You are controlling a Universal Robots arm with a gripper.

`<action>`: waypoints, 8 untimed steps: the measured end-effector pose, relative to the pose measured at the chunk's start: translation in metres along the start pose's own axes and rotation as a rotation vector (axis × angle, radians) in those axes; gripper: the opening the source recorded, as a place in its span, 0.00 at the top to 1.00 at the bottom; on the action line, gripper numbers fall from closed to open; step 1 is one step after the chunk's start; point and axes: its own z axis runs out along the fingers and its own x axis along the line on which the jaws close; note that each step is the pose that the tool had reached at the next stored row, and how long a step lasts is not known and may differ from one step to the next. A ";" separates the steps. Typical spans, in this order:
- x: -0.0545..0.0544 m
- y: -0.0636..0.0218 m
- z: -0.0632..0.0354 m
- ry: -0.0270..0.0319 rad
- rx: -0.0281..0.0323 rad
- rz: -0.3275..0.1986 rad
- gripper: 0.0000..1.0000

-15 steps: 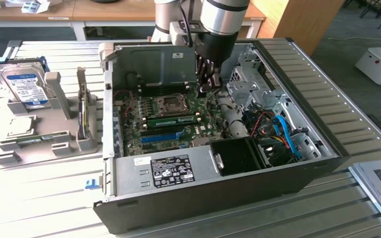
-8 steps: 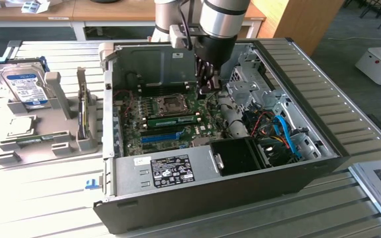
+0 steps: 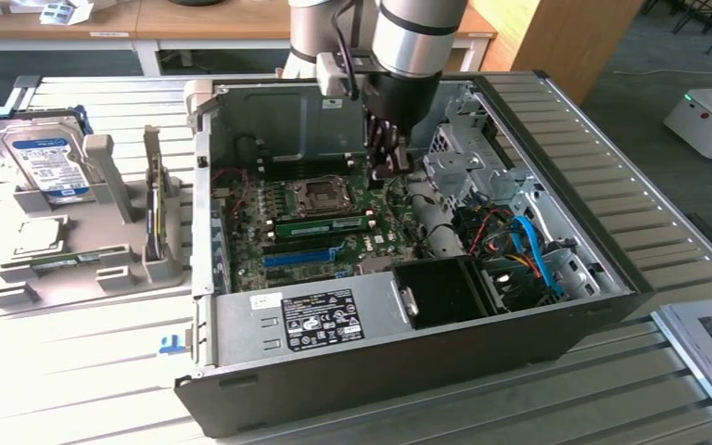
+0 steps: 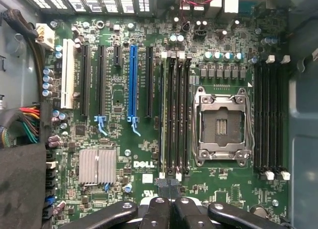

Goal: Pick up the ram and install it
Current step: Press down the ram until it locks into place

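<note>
The ram is a long green stick standing on edge in a memory slot beside the CPU socket, inside the open computer case. From the wrist view the ram appears edge-on as a thin pale-green line in the outermost of the black slots. My gripper hangs over the motherboard just above the end of those slots. In the wrist view the gripper is shut, its fingertips together with nothing between them, in line with the slot ends.
The long blue slot runs parallel to the memory slots. Case walls, a drive cage and cables crowd the exterior view's right. On the left a grey holder carries a hard drive and another green stick.
</note>
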 end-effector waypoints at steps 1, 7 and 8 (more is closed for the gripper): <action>0.000 0.0000 0.0008 0.0000 0.0000 0.000 0.90; 0.000 -0.0002 0.0060 -0.0001 0.0000 0.000 0.90; 0.000 -0.0003 0.0069 -0.0002 0.0001 0.000 0.90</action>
